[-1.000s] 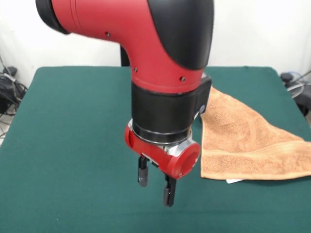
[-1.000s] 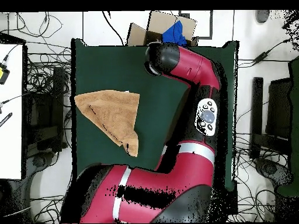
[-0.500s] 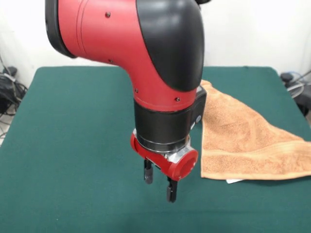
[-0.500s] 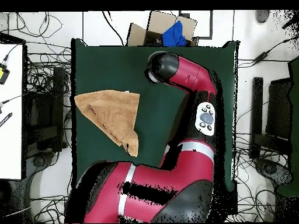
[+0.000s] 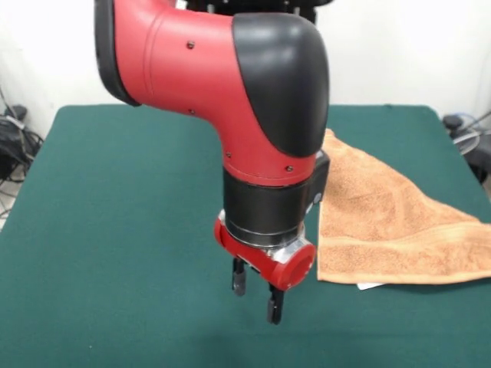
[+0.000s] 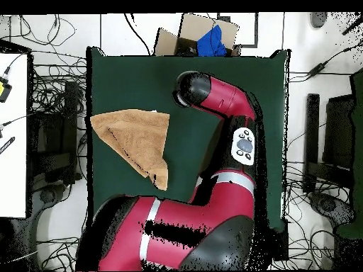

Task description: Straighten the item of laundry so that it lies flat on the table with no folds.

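The light orange-tan terry-cloth towel (image 5: 391,222) lies on the large dark green felt-covered table (image 5: 115,230), toward one side of it, and it is far from flat. In the overhead view it reads as a rough triangle (image 6: 138,142): one broad edge runs along the table's side and the cloth tapers to a point nearer the robot's base, which suggests the rectangle is doubled over on a diagonal. In the front view a woven stripe band runs near the lower edge, and a small white-grey tag (image 5: 370,286) peeks out from beneath that edge. One end of the cloth seems to reach the table's edge or hang slightly over it, though the frame cuts it off there and I cannot be sure.

The red and black arm's gripper (image 5: 257,295) hangs above bare green cloth, beside the towel's near corner but apart from it. Its two dark fingers (image 5: 239,277) stand separated with a clear gap and nothing between them.

As far as these views show, the straightening is not done: the fold remains and nothing is grasped. What is left is to take hold of a corner of the upper layer, draw it back across the table to open the fold, and then smooth out whatever creases remain.
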